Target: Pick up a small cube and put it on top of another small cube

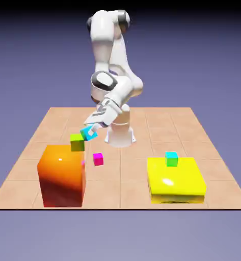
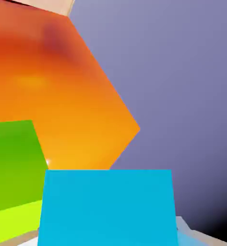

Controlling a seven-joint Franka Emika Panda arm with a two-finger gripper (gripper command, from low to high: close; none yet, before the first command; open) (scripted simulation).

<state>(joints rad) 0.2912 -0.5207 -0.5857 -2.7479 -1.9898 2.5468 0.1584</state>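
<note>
My gripper is shut on the small cyan-blue cube, held tilted in the air just right of the lime-green cube. That green cube rests on the back of the big orange block. In the hand view the cyan cube fills the bottom middle and hides my fingertips. The lime-green cube lies at its left, over the orange block's top.
A magenta cube lies on the table beside the orange block. At the exterior view's right a flat yellow block carries a teal-topped green cube. The robot's base stands behind.
</note>
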